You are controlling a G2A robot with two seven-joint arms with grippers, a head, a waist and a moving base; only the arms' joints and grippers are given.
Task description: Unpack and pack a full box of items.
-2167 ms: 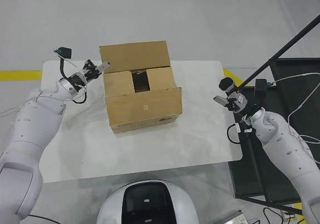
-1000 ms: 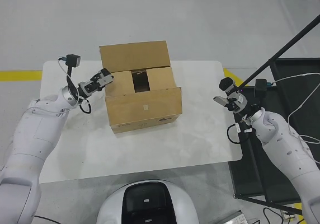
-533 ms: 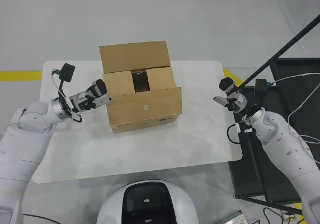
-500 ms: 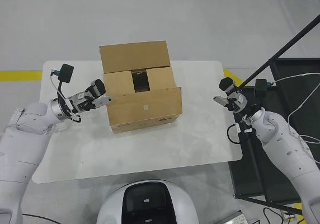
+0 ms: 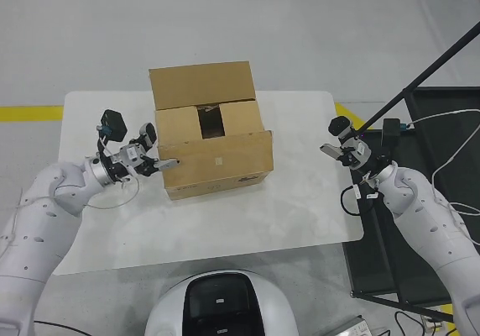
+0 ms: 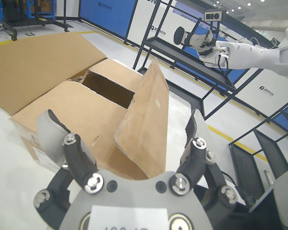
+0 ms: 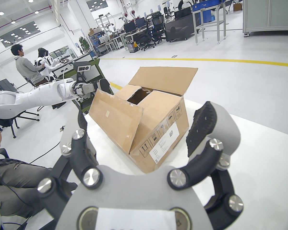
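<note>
two flaps of brown cardboard box (image 5: 242,115) standing open, inner pair lying shut | unpacking barely beginning | left gripper (image 5: 158,154) gaping by near flap (image 5: 215,160) | right gripper (image 5: 334,141) gaping, well right

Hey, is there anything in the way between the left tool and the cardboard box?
Nothing visible does. The open left tool is right beside the box, pointed at the edge of its raised front flap, with no object between them.

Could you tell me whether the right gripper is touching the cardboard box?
Apart: the top view shows bare table between the right gripper and the cardboard box.
</note>
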